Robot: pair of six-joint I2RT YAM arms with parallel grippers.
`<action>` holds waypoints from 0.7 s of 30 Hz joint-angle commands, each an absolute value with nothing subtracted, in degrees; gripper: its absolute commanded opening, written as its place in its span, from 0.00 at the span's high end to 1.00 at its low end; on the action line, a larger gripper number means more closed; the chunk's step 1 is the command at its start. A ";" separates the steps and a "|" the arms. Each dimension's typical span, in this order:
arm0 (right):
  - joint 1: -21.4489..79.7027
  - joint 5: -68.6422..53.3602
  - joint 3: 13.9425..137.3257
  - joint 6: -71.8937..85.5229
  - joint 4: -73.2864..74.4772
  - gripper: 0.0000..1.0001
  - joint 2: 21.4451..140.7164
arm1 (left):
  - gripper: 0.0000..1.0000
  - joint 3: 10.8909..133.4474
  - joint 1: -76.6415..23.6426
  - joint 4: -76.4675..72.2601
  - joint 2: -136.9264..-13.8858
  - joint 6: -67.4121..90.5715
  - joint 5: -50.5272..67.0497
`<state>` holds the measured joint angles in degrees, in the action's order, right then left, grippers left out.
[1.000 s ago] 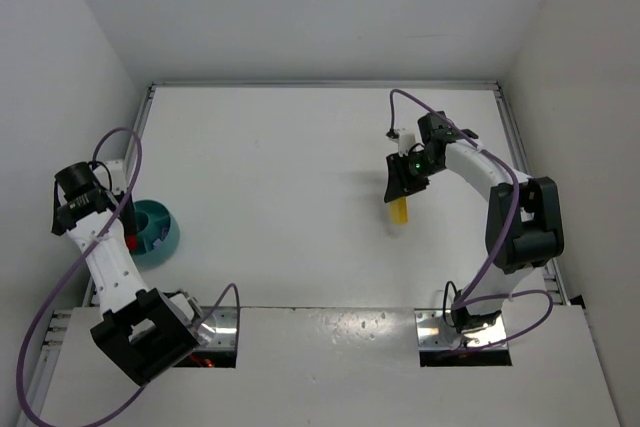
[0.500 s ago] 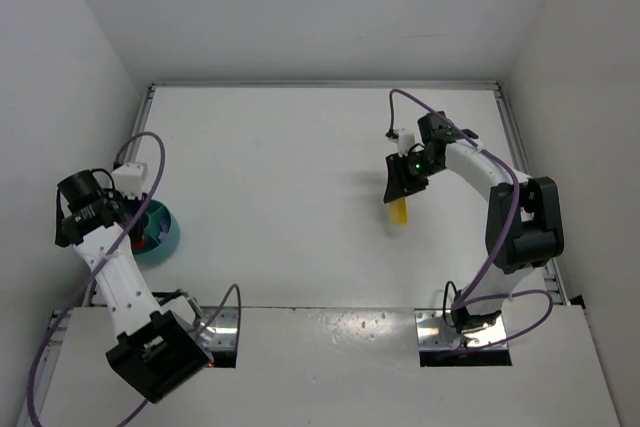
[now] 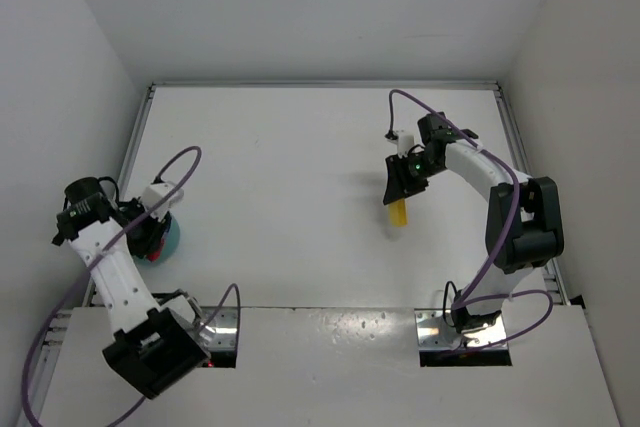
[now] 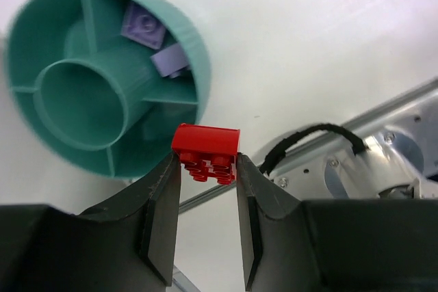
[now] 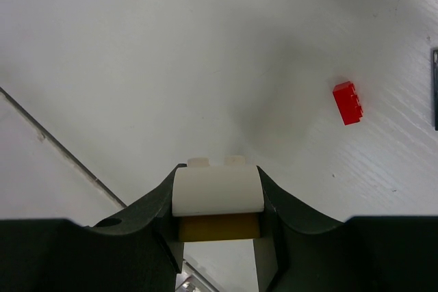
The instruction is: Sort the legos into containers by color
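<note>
My left gripper (image 4: 205, 162) is shut on a small red brick (image 4: 205, 147) and holds it just off the rim of the teal bowl (image 4: 102, 80). The bowl has divided compartments, and two lilac bricks (image 4: 145, 24) lie in one of them. In the top view the left gripper (image 3: 150, 235) covers most of the bowl (image 3: 172, 237) at the left edge. My right gripper (image 5: 217, 182) is shut on a white brick (image 5: 217, 193) stacked on a yellow brick (image 5: 219, 227). In the top view the yellow brick (image 3: 399, 211) hangs below the right gripper (image 3: 398, 192).
A loose red brick (image 5: 348, 102) lies on the white table to the right of the right gripper. A black cable (image 4: 321, 135) and a metal mounting plate (image 4: 383, 162) sit close beside the bowl. White walls close in the table (image 3: 280, 147) on three sides.
My left arm has swung right and down over the teal bowl, which is now mostly covered. The right arm has not moved.
</note>
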<state>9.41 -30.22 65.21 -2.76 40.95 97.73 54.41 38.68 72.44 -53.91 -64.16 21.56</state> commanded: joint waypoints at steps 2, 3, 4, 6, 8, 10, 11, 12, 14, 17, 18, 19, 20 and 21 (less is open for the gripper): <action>9.32 -31.73 67.06 -3.52 41.04 1.00 97.12 | 1.00 56.60 39.20 74.71 -59.14 -73.72 23.99; 9.32 -31.73 67.06 -3.52 41.04 1.00 97.12 | 1.00 57.12 39.20 74.71 -59.76 -74.78 23.99; 9.32 -31.73 67.06 -3.52 41.04 1.00 97.12 | 1.00 57.13 39.20 74.71 -60.29 -76.01 23.99; 9.32 -31.73 66.54 -3.52 41.04 1.00 97.12 | 1.00 57.13 39.20 74.71 -60.29 -79.78 23.99; 9.32 -31.73 66.53 -3.52 41.04 1.00 97.12 | 1.00 57.13 39.20 74.71 -60.29 -82.25 23.47; 9.32 -31.73 66.53 -3.52 41.04 1.00 97.65 | 1.00 57.13 39.20 74.71 -60.29 -85.59 22.85; 9.32 -31.73 66.53 -3.52 41.04 1.00 97.65 | 1.00 57.13 39.20 74.71 -59.77 -86.56 22.33; 9.32 -31.73 66.53 -3.52 41.04 1.00 98.17 | 1.00 57.65 39.20 74.71 -59.77 -88.14 21.80; 9.32 -31.73 66.53 -3.52 41.04 1.00 98.17 | 1.00 57.66 39.20 74.71 -59.24 -89.73 21.27; 9.32 -31.73 66.53 -3.52 41.04 1.00 98.17 | 1.00 57.66 39.20 74.71 -59.24 -91.84 20.74; 9.32 -31.73 66.53 -3.52 41.04 1.00 98.17 | 1.00 58.18 39.20 74.71 -59.76 -91.85 20.74; 9.32 -31.73 66.53 -3.52 41.04 1.00 98.17 | 1.00 58.18 39.20 74.71 -59.77 -92.37 20.74; 9.32 -31.73 66.53 -3.52 41.04 1.00 98.17 | 1.00 58.18 39.20 74.71 -60.37 -92.37 20.74; 9.32 -31.73 66.53 -3.52 41.04 1.00 98.17 | 1.00 58.18 39.20 74.71 -60.38 -92.90 20.74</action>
